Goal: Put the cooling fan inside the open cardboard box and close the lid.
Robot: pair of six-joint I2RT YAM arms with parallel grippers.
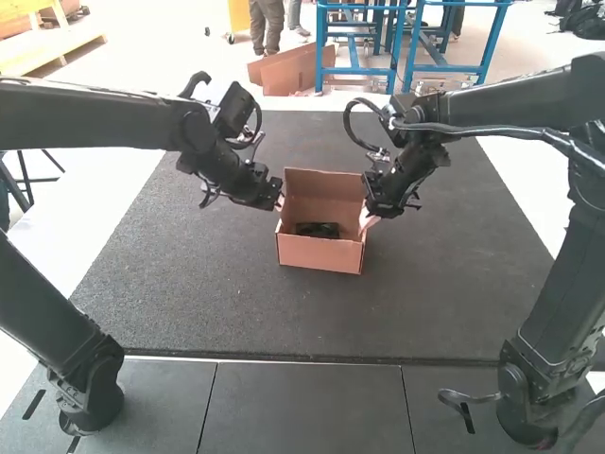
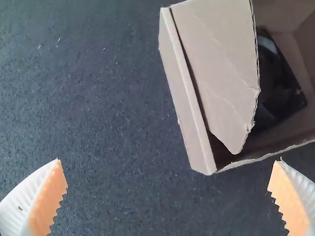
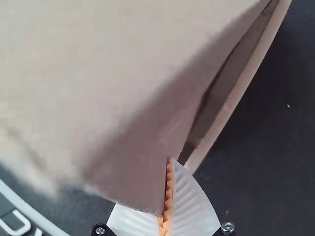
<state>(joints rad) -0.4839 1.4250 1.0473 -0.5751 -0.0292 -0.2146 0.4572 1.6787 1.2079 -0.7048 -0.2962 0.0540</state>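
The black cooling fan [image 1: 317,228] lies flat inside the open brown cardboard box [image 1: 319,250] on the dark matted table [image 1: 170,274]. The right gripper [image 1: 371,218] is at the box's right wall, pinched shut on the right-hand flap [image 3: 147,123], which I judge must fold leftward over the fan. The left gripper [image 1: 272,196] hangs wide open and empty just beside the box's left rear corner, near the inward-leaning left flap [image 2: 216,78].

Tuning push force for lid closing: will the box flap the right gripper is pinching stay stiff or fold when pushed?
The side flap pinched in the right gripper looks like thin card, so it will probably fold at its crease. The box seems light, holding just the fan, so a sideways push may slide it on the mat.
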